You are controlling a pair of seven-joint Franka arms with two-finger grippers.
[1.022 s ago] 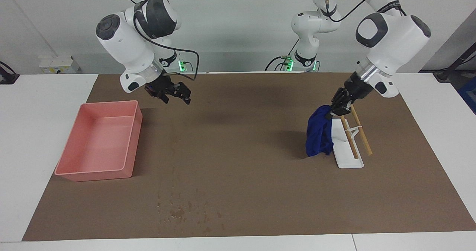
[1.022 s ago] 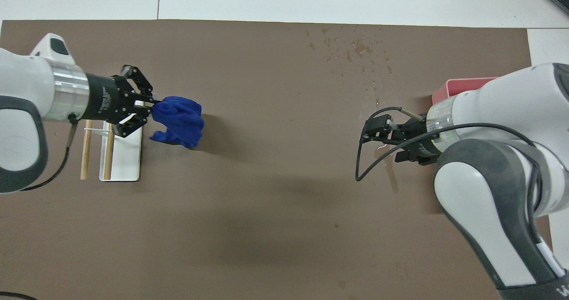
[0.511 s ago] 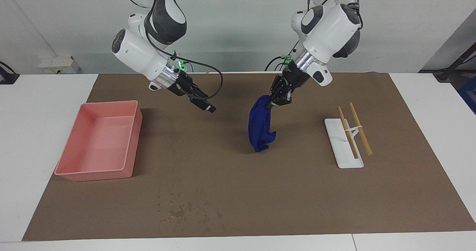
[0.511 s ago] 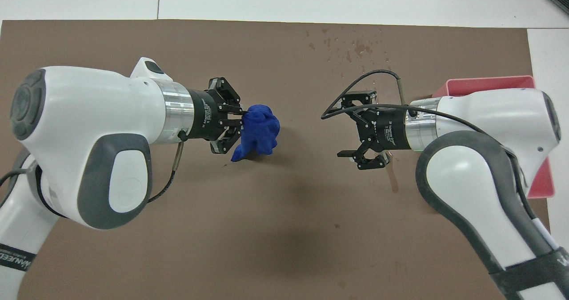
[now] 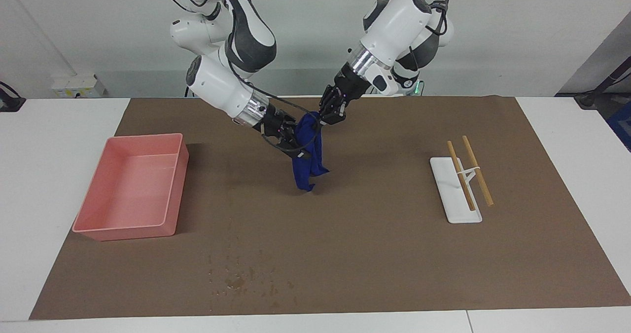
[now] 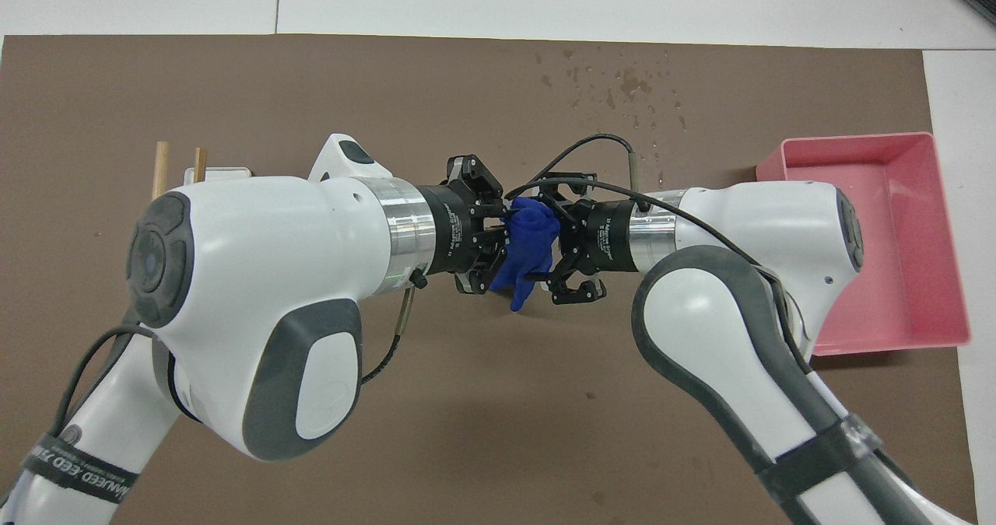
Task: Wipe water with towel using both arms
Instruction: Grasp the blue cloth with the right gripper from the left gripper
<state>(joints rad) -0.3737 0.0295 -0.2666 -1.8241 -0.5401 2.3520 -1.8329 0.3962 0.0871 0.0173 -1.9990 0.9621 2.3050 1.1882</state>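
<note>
Hanging in a bunched fold over the middle of the brown mat, the towel is clamped at its top by the left end effector, while the right end effector sits against the cloth with fingers spread around it, not yet closed. The water spots lie on the mat farther from the robots than the towel. If the left releases before the right closes, the cloth may drop short of the spill. A pink bin and a white tray with wooden sticks flank the towel on the brown mat, before a pale wall.
</note>
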